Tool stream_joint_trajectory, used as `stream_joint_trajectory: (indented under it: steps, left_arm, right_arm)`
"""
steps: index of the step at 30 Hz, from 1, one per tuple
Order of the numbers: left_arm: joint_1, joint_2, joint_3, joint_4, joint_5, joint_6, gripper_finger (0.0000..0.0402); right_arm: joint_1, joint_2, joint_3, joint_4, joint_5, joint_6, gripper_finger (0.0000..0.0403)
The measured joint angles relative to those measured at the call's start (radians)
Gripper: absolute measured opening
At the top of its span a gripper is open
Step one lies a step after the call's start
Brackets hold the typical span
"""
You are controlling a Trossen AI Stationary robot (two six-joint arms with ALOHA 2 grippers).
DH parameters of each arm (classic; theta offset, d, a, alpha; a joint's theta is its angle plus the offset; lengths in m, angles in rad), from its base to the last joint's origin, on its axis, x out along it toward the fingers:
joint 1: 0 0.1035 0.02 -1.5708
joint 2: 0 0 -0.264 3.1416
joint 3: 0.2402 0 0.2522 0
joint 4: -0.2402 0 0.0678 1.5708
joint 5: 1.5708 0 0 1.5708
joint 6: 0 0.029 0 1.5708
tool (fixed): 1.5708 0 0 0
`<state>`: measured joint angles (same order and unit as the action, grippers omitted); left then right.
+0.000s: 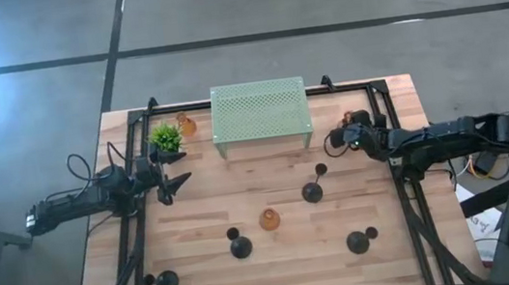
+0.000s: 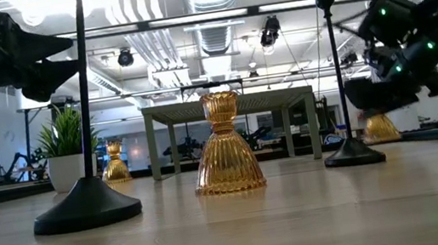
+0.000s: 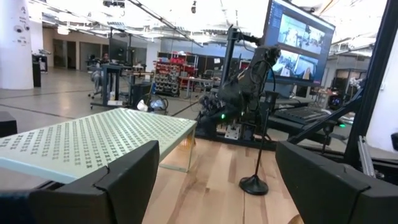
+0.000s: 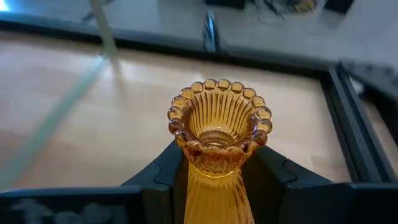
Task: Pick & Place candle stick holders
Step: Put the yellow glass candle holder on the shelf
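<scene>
My right gripper (image 1: 337, 138) is at the back right of the table, shut on a short amber candle holder (image 4: 216, 130), which also shows in the low view (image 2: 381, 127). My left gripper (image 1: 178, 169) hovers open and empty beside the green potted plant (image 1: 166, 137). Two more amber holders stand on their bases, one mid-table (image 1: 270, 219) and one behind the plant (image 1: 185, 125). Several slim black holders stand upright on their domed bases: (image 1: 312, 192), (image 1: 241, 247), (image 1: 167, 282), (image 1: 357, 242). My right gripper pinches the amber holder's ribbed neck (image 4: 214, 177), just under its beaded cup, between its two fingers (image 4: 163, 171). The fingers come slanting down from the table's right side. The holder stands upright, and in the low view its base (image 2: 382, 134) appears to be on the table.
The mint-green perforated stand (image 1: 261, 112) stands at the back middle, between the two grippers. Black frame rails (image 1: 130, 226) run along the table's left, right and far sides. Bare wood lies in front of the stand and along the near edge.
</scene>
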<state>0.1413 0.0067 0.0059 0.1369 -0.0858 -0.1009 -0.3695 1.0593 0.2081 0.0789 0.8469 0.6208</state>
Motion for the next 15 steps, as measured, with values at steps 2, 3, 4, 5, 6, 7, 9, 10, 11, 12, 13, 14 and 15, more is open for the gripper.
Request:
stream_joint_trajectory:
  steps: [2,3,4,5,6,7,9,10,11,12,13,14,15]
  left_arm:
    - [0.0,0.0,0.0,0.001,-0.005,-0.002,0.0326]
    - [0.0,0.0,0.0,0.001,-0.007,-0.003,0.0326]
    - [0.0,0.0,0.0,0.001,-0.008,-0.003,0.0326]
    - [0.0,0.0,0.0,0.001,-0.008,-0.003,0.0326]
    - [0.0,0.0,0.0,0.001,-0.008,-0.003,0.0326]
    - [0.0,0.0,0.0,0.001,-0.009,-0.004,0.0326]
    - [0.0,0.0,0.0,0.001,-0.01,-0.004,0.0326]
    - [0.0,0.0,0.0,0.001,-0.01,-0.004,0.0326]
    - [0.0,0.0,0.0,0.001,-0.01,-0.004,0.0326]
    - [0.0,0.0,0.0,0.001,-0.01,-0.004,0.0326]
    - [0.0,0.0,0.0,0.001,-0.01,-0.004,0.0326]
    - [0.0,0.0,0.0,0.001,-0.01,-0.004,0.0326]
    - [0.0,0.0,0.0,0.002,-0.01,-0.004,0.0326]
  right_arm:
    - [0.0,-0.028,0.031,0.001,0.005,-0.059,0.011]
    - [0.0,-0.043,0.049,-0.002,0.005,-0.093,0.011]
    - [0.0,-0.057,0.071,-0.007,0.005,-0.126,0.011]
    - [0.0,-0.071,0.095,-0.017,0.005,-0.159,0.011]
    - [0.0,-0.085,0.125,-0.035,0.005,-0.19,0.011]
    - [-0.002,-0.097,0.158,-0.065,0.005,-0.217,0.011]
    - [-0.005,-0.116,0.228,-0.147,0.005,-0.26,0.011]
    - [-0.005,-0.122,0.266,-0.188,0.005,-0.28,0.011]
    - [-0.005,-0.127,0.301,-0.224,0.006,-0.299,0.011]
    - [-0.005,-0.131,0.337,-0.257,0.006,-0.314,0.011]
    - [-0.005,-0.131,0.372,-0.286,0.005,-0.329,0.011]
    - [-0.005,-0.131,0.403,-0.312,-0.001,-0.344,0.011]
    - [-0.009,-0.129,0.43,-0.33,-0.016,-0.36,0.011]
